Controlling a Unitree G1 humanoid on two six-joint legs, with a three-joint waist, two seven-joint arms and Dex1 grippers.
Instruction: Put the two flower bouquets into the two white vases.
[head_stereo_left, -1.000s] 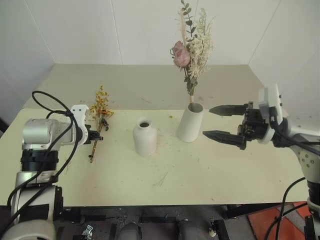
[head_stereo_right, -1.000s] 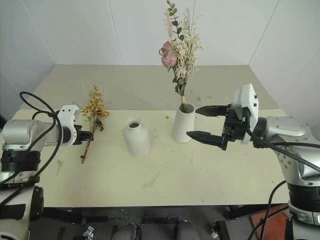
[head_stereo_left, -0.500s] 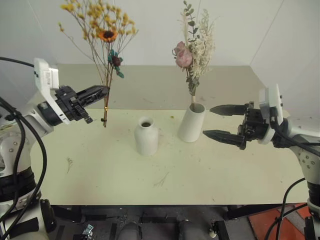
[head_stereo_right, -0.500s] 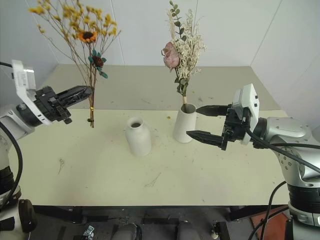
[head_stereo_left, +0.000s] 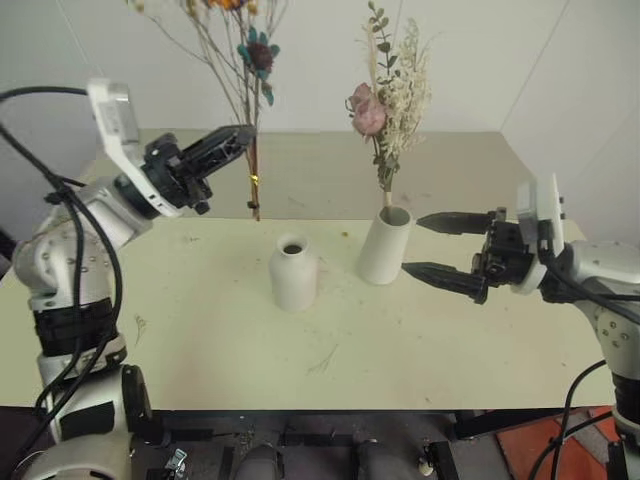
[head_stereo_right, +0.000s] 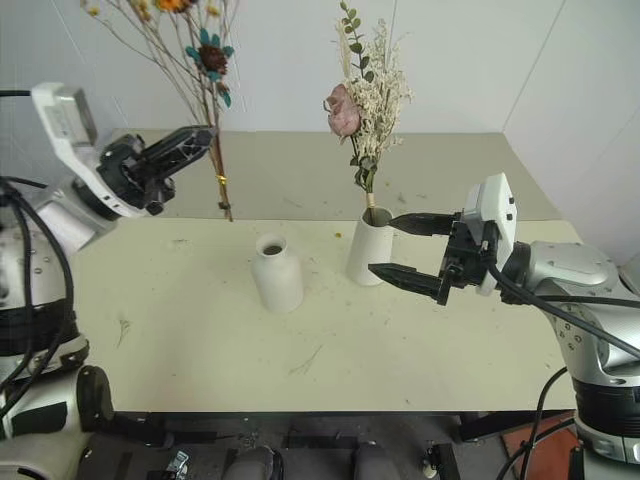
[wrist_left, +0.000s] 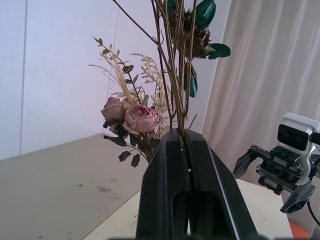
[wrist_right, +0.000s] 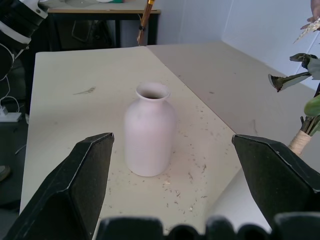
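One dried bunch, clamped in the left gripper, needs stems vertical over the bottle vase; the right gripper gapes empty.

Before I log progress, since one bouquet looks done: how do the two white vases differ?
The short matte white bottle-shaped vase narrows to a small neck; the taller plain white cylinder vase has a wide mouth. The bottle vase is empty; the cylinder holds the pink rose and cream sprig bouquet. Both stand upright on the pale table.
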